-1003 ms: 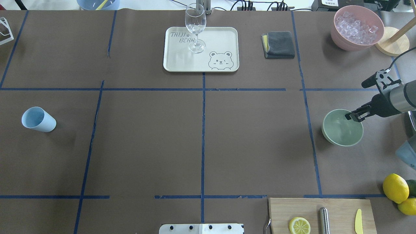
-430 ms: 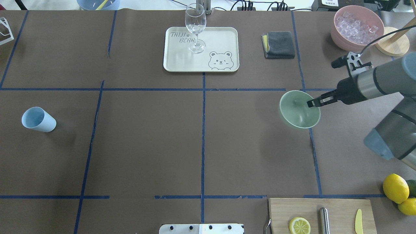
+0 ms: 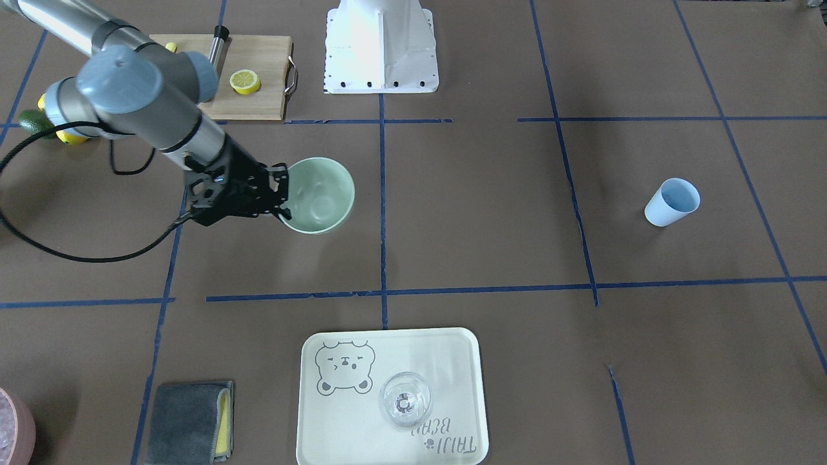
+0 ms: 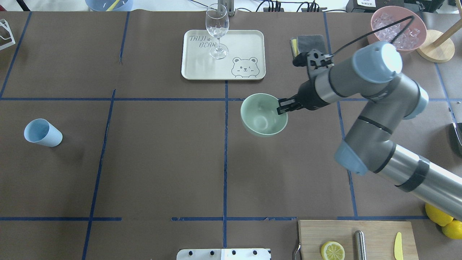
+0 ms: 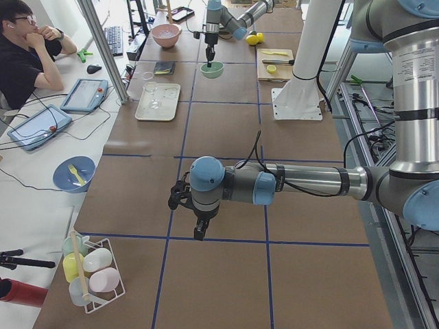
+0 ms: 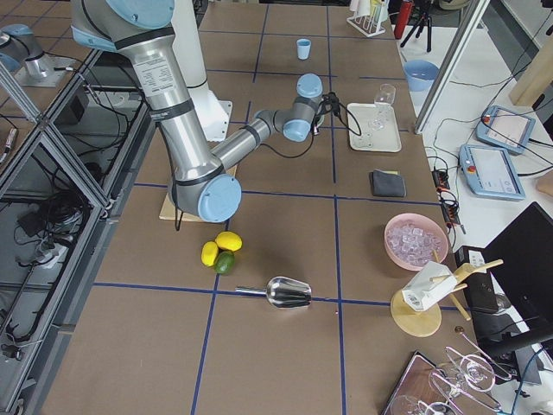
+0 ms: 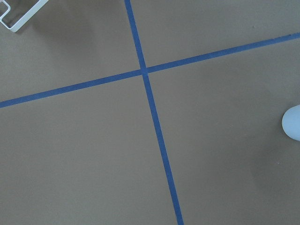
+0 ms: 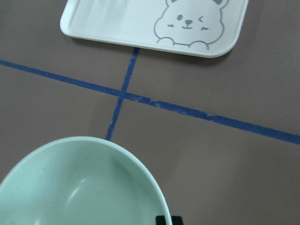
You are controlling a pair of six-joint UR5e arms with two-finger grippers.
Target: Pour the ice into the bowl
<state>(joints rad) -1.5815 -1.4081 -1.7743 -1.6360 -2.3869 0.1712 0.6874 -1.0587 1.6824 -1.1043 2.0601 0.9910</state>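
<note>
The pale mint-green bowl is near the table's middle, just right of the centre tape line, and looks empty. My right gripper is shut on its right rim. It also shows in the front view, pinching the bowl. The bowl is held clear of the table. In the right wrist view the bowl fills the lower left. A light blue cup stands far left. Clear ice cubes show in the pink container. My left gripper shows only in the exterior left view, so I cannot tell its state.
A cream tray with a wine glass is at the back centre. Beside it lies a grey cloth. A pink container of crushed ice is back right. A cutting board and lemons are front right.
My right arm has carried the bowl from the table's right side leftward to near the centre line. The cup has not moved.
</note>
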